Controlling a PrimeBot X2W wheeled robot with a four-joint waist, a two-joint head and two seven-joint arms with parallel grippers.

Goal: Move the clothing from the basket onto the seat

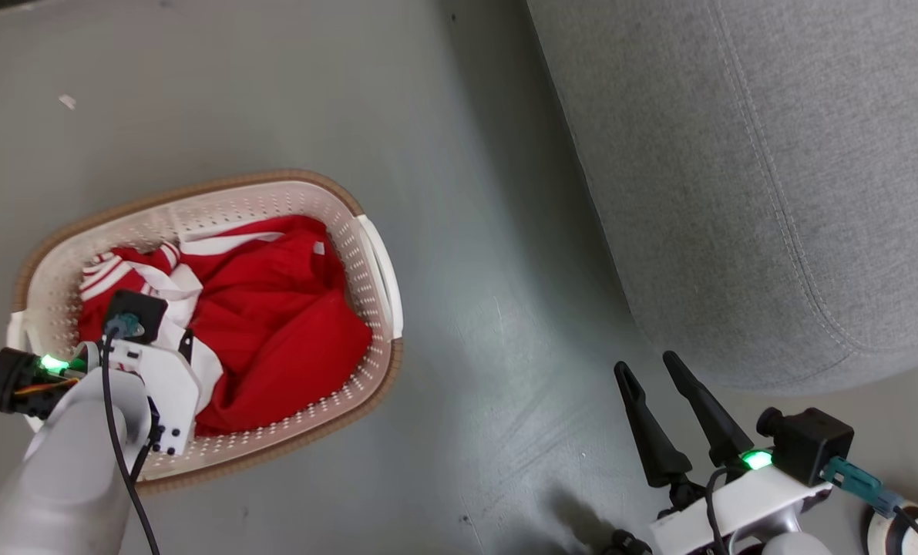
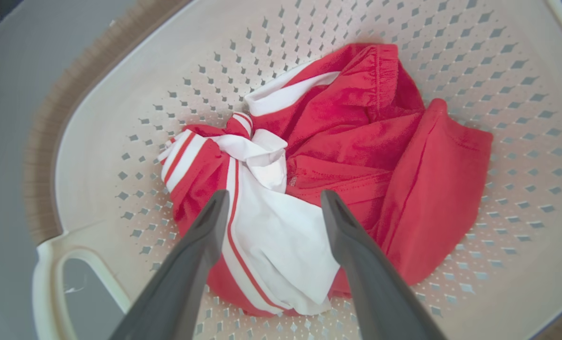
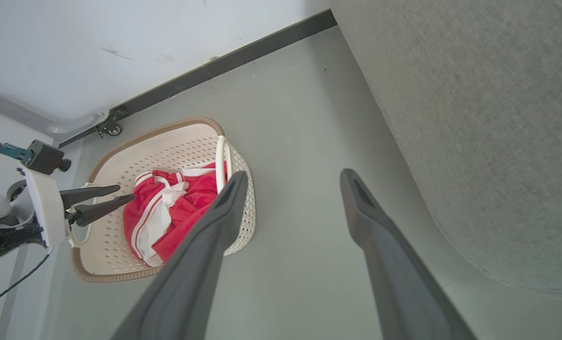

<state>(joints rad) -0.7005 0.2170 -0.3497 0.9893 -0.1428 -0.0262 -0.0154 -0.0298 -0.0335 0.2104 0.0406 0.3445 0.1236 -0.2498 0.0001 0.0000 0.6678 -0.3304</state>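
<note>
The clothing point(image 1: 281, 316) lay bunched in the basket point(image 1: 235, 202), which stood on the floor point(image 1: 474, 293) apart from the seat point(image 1: 736, 193). The left tool point(image 2: 273, 194) hung over the heap with its fingers spread, pointing at a white panel edged with red stripes. Whether its tips touched the cloth could not be told. The right tool point(image 1: 647, 364) hovered above the floor near the seat's rounded corner, fingers spread, holding nothing.
</note>
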